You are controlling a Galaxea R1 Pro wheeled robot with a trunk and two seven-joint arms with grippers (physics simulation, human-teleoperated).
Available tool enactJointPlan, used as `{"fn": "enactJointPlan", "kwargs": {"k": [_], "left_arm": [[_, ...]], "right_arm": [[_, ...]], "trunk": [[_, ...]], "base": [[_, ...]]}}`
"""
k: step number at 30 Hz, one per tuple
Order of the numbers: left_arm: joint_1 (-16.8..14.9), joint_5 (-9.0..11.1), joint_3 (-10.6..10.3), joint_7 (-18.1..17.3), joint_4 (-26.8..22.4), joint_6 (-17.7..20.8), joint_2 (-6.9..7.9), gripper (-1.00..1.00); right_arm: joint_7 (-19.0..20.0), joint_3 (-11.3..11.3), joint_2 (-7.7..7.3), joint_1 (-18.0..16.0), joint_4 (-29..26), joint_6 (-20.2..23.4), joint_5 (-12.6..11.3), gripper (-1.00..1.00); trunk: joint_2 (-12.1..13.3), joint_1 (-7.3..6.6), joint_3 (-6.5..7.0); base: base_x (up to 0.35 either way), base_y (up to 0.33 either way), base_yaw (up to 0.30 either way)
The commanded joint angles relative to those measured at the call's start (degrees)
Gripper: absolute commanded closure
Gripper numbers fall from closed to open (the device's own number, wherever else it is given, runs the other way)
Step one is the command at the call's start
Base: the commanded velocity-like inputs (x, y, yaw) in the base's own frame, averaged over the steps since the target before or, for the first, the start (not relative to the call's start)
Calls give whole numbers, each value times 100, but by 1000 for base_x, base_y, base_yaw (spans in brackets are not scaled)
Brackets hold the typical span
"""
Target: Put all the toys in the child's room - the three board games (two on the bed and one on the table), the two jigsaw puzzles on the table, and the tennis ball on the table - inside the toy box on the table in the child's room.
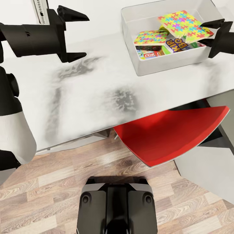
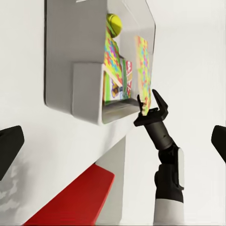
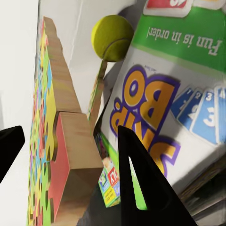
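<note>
Shallow light-grey toy box (image 1: 143,66) on pale table (image 1: 81,97), multicoloured notched jigsaw mat (image 1: 185,24) tilted over printed game boxes (image 1: 177,44) inside, pinched at its edge by right gripper (image 1: 208,32), small yellow-green ball (image 3: 112,37) nearby in the box, left gripper (image 1: 73,35) spread wide, empty, above table.
</note>
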Motion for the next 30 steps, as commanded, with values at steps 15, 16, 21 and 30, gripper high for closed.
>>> {"fn": "enactJointPlan", "kwargs": {"k": [15,16,21,30], "left_arm": [[99,276,-193,86,-11,121,-222,-100],[111,276,-207,92,-10,121,-237,-100],[138,276,-239,111,-6,113,-278,-100],[174,276,-256,123,-4,74,-301,-100]], "right_arm": [[-24,-26,-6,-43,-327,39,189,100],[-27,-27,-9,-46,-381,41,189,100],[-35,-25,-26,-53,-573,50,189,100],[-39,-27,-29,-31,-695,61,182,100]], "trunk": [[-8,4,-11],[-8,4,-11],[-8,4,-11],[-8,4,-12]], "base": [[0,0,0],[0,0,0],[0,0,0],[0,0,0]]}}
